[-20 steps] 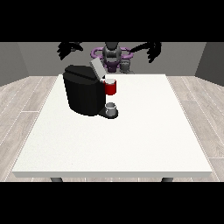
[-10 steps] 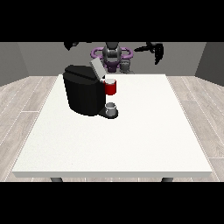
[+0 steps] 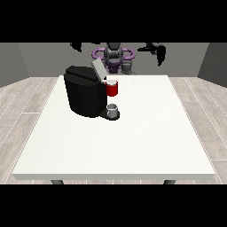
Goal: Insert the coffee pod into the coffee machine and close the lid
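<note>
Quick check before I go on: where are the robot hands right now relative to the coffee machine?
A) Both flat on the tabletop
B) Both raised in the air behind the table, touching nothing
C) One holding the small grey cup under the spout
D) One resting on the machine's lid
B: the robot hand at the view's left and the one at the view's right are both raised by the robot, well away from the coffee machine, whose lid stands open.
</note>
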You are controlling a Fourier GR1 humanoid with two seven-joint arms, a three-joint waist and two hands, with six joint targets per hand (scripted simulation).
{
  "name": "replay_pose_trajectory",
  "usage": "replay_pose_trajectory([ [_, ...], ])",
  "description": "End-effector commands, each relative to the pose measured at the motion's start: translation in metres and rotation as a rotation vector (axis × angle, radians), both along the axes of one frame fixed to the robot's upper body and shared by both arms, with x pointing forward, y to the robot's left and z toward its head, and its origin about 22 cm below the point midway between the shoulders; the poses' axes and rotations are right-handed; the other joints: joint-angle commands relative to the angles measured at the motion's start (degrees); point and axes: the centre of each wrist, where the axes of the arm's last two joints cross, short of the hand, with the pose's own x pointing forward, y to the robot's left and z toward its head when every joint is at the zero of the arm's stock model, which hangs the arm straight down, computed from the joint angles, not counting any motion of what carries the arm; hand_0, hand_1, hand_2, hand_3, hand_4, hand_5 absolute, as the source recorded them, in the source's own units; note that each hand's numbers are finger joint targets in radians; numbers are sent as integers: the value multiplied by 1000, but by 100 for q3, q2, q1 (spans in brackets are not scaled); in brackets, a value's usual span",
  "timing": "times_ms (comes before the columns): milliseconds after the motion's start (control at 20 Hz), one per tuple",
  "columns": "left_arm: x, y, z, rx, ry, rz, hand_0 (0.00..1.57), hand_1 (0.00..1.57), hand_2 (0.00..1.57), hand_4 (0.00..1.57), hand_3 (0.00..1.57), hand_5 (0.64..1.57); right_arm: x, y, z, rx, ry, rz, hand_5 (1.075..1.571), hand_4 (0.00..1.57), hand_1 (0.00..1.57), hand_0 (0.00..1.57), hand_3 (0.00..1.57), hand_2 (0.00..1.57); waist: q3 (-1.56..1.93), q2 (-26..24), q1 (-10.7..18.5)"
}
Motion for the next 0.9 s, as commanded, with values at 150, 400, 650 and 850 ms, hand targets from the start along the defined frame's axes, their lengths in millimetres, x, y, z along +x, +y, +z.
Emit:
replay_pose_trajectory([
  [150,-11,-19,19,-22,-60,-3,0,0,0,103,0,1571,22,0,-6,48,7,-1,1571,0,0,0,0,0,2,365,164],
  [400,-19,2,31,-63,-93,12,0,0,0,0,0,1571,28,-6,-9,53,-5,-19,1571,0,0,0,0,0,2,793,262],
  [650,-27,1,52,-61,-104,25,0,0,0,0,0,1571,46,-5,-2,41,-1,-4,1571,0,0,0,0,0,1,958,280],
  [850,-45,17,40,-7,-77,75,0,0,0,0,0,1571,56,24,15,33,2,36,1571,0,0,0,0,0,0,970,-22],
])
